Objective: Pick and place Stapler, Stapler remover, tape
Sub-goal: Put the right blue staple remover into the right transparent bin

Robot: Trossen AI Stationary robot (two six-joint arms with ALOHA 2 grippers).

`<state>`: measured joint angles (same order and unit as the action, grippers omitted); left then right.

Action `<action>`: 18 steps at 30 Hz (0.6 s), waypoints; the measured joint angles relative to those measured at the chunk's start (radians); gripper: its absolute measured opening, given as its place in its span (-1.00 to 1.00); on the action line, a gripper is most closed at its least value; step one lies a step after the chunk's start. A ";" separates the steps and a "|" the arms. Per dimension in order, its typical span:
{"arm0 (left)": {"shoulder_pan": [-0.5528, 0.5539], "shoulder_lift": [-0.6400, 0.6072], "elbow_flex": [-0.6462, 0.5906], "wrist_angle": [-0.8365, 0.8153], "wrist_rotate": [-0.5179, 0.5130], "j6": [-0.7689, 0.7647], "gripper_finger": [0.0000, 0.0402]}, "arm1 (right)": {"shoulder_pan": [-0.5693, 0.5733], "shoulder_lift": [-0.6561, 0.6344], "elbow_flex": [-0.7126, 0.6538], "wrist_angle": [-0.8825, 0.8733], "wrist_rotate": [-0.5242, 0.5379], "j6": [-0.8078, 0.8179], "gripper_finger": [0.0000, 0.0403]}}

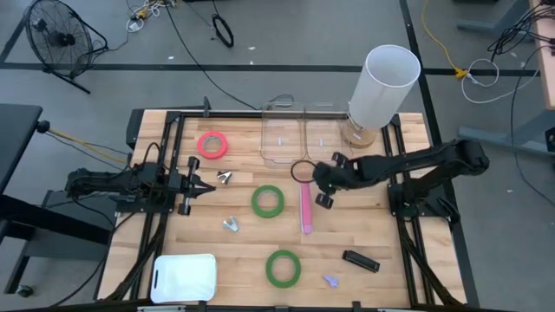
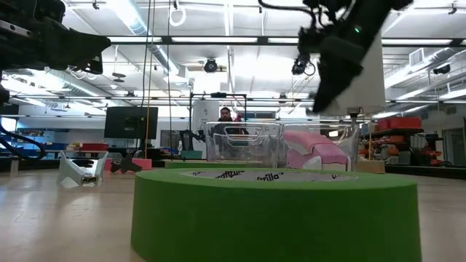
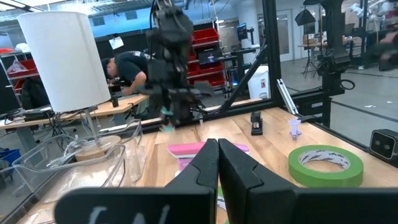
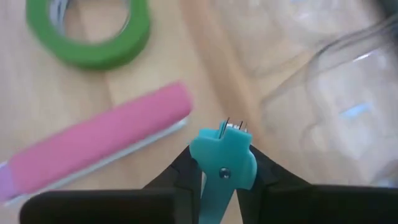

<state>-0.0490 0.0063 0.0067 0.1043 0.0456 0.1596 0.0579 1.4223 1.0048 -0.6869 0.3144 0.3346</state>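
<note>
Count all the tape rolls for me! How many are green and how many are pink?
Green tape rolls: 2, one in the middle of the table and one nearer the front edge.
Pink tape rolls: 1, toward the back on the left arm's side.
Total: 3 tape rolls.
</note>
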 joint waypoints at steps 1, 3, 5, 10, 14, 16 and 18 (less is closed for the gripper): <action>0.000 0.000 0.000 0.000 0.000 0.000 -0.92 | -0.011 0.000 0.027 -0.014 0.013 -0.016 -0.69; 0.000 0.000 0.000 0.000 0.000 0.000 -0.92 | -0.039 -0.002 0.066 -0.021 0.028 -0.051 -0.69; 0.000 0.000 0.000 0.000 0.000 0.000 -0.92 | -0.072 -0.002 0.092 -0.032 0.051 -0.071 -0.69; 0.000 0.000 0.000 0.000 0.000 0.000 -0.92 | -0.196 -0.002 0.111 -0.034 0.117 -0.086 -0.69; 0.000 0.000 0.000 0.000 0.000 0.000 -0.92 | -0.324 -0.002 0.112 -0.031 0.157 -0.072 -0.69; 0.000 0.000 0.000 0.000 0.000 0.000 -0.92 | -0.382 -0.001 0.112 -0.018 0.175 -0.063 -0.69; 0.000 0.000 0.000 0.000 0.000 0.000 -0.92 | -0.433 -0.001 0.112 0.015 0.171 -0.062 -0.69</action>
<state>-0.0490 0.0063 0.0069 0.1043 0.0456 0.1596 -0.3749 1.4212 1.1172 -0.6724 0.4857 0.2726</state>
